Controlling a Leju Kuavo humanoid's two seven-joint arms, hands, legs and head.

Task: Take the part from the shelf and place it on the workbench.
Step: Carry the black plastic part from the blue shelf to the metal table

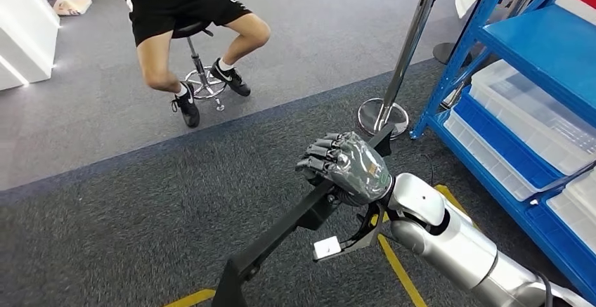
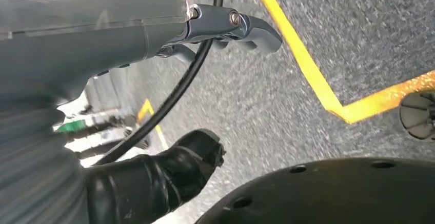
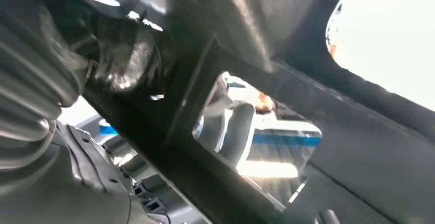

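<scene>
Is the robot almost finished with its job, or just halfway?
About halfway. Done: the long black part is off the blue shelf, which stands to the side. In hand: the right hand grips it above the carpet. Left: setting it on the workbench, which I cannot see here.

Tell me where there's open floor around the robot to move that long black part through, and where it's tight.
Free: dark carpet left of the black part in the right hand, up to the grey floor's edge. Crowded: right side, where the blue shelf with clear bins stands, the stanchion at its corner. A person on a stool sits farther back.
</scene>
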